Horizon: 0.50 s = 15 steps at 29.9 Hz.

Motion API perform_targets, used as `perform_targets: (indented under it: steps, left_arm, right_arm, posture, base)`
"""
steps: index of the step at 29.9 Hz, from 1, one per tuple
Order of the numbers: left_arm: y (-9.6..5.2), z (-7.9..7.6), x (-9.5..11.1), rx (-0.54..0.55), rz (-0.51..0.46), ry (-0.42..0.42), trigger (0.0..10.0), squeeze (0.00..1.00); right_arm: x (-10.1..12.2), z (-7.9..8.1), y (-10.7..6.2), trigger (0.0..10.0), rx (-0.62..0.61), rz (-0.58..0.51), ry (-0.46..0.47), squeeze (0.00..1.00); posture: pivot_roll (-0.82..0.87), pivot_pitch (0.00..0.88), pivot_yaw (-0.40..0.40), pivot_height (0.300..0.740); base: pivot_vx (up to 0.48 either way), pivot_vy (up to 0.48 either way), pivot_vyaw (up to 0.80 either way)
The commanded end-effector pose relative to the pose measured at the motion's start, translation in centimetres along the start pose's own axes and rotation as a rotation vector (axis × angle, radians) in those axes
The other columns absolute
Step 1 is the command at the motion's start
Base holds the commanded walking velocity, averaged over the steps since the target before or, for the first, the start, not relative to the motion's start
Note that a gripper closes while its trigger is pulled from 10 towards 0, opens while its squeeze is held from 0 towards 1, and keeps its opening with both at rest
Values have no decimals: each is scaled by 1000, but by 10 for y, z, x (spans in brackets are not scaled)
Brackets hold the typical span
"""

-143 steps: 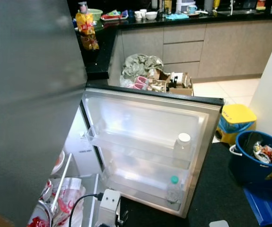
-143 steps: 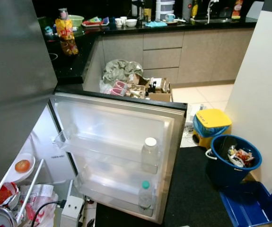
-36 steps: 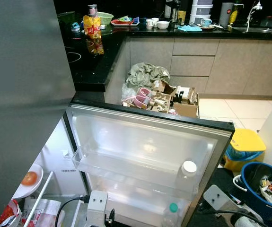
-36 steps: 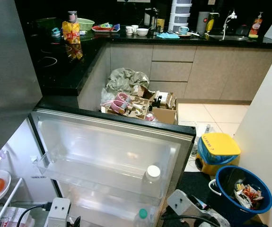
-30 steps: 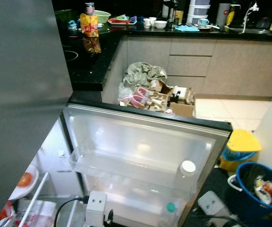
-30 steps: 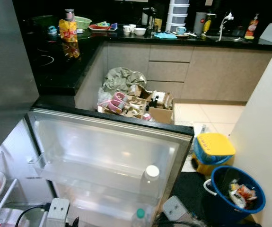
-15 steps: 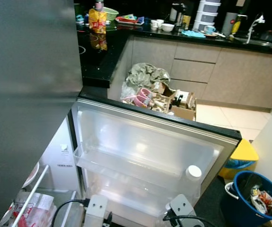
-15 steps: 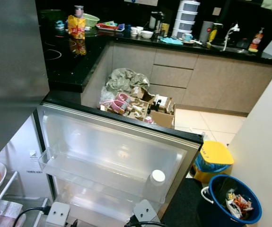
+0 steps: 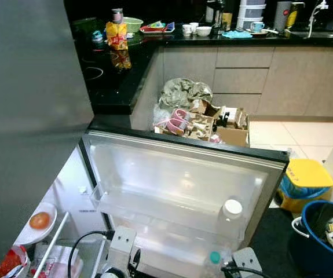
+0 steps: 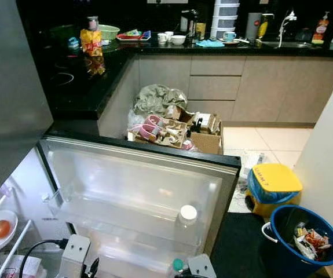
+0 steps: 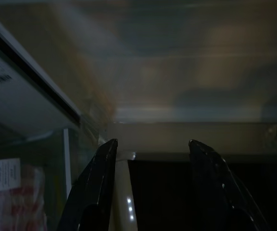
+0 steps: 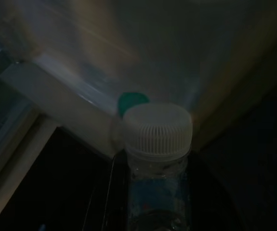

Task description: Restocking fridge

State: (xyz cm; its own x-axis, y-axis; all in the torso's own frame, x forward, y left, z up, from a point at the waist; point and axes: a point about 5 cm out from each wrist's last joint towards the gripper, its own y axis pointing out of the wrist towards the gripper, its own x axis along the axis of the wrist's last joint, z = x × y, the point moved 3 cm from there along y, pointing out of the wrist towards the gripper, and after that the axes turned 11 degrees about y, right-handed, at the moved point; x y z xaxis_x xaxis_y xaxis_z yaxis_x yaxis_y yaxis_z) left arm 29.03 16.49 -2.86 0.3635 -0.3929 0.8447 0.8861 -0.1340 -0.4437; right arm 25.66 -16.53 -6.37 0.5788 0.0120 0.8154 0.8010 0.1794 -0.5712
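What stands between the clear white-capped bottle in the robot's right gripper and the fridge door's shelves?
Nothing visible. The right gripper holds the clear plastic bottle close to the door's lower shelf, where a green-capped bottle already stands beside free space.

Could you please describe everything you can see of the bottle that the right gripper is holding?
The bottle is clear plastic with a white ribbed screw cap, shut. A bluish label shows faintly under its shoulder. It stands upright between the fingers of the right gripper, which close around its body. It is held low before the open fridge door, near a green-capped bottle already standing in the door's lower shelf. Its lower part is hidden.
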Motion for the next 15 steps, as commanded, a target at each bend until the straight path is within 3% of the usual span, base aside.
perform_targets:
  steps: [1, 4, 8, 15]
  left_arm:
    - [-1, -4, -7, -5, 31, -21, 10000, 0]
    - [-1, -5, -7, -8, 35, -20, 10000, 0]
    - [-1, -6, -8, -7, 39, -23, 10000, 0]
    - [-1, -6, -9, -7, 39, -18, 10000, 0]
  right_arm:
    - [6, 4, 1, 10000, 35, -31, -53, 0]
    - [16, 11, 3, 10000, 85, -65, -118, 0]
    - [52, 16, 9, 10000, 136, -188, -151, 0]
    - [87, -3, 14, 10000, 60, -246, -219, 0]
  posture:
    - [-22, 96, 50, 740]
    - [-30, 98, 47, 740]
    - [-29, 96, 39, 740]
    - [-23, 89, 37, 740]
  base:
    - [0, 0, 0]
    - [0, 0, 0]
    - [0, 0, 0]
    - [0, 0, 0]
